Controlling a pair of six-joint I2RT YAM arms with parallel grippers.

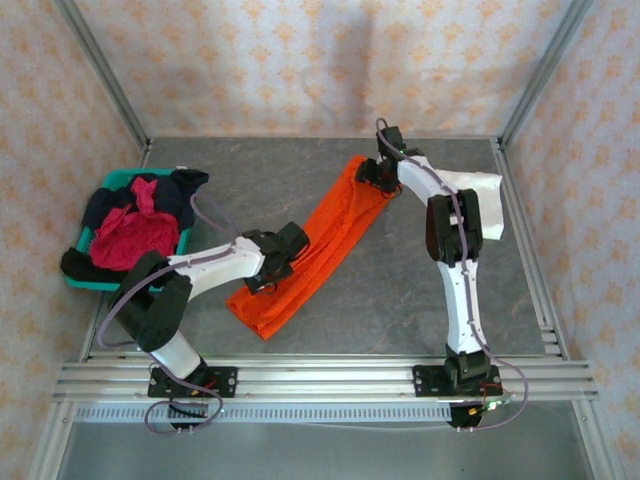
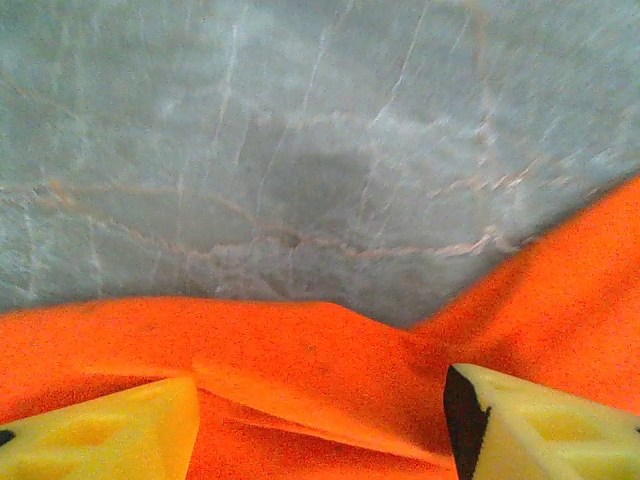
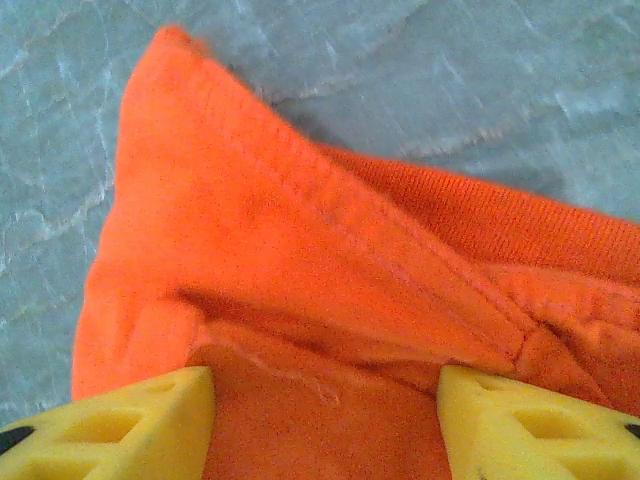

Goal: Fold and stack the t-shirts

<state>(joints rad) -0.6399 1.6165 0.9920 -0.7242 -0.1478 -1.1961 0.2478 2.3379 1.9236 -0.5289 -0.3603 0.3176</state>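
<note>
A bright orange t-shirt (image 1: 315, 240) lies folded into a long strip, running diagonally across the middle of the table. My left gripper (image 1: 262, 280) is low over the strip's left edge near its near end, open, with a raised orange fold (image 2: 300, 370) between its yellow fingers (image 2: 100, 430). My right gripper (image 1: 370, 180) is at the strip's far end, open, straddling the hem and collar of the orange cloth (image 3: 300, 240). A white t-shirt (image 1: 488, 205) lies at the right, partly behind the right arm. A crimson-pink t-shirt (image 1: 135, 238) and a dark navy one (image 1: 188, 190) are heaped at the left.
A teal plastic basket (image 1: 112, 181) at the left edge holds the crimson and dark shirts. Grey marble tabletop (image 1: 400, 290) stretches between the arms. Metal frame posts and patterned walls enclose the back and sides.
</note>
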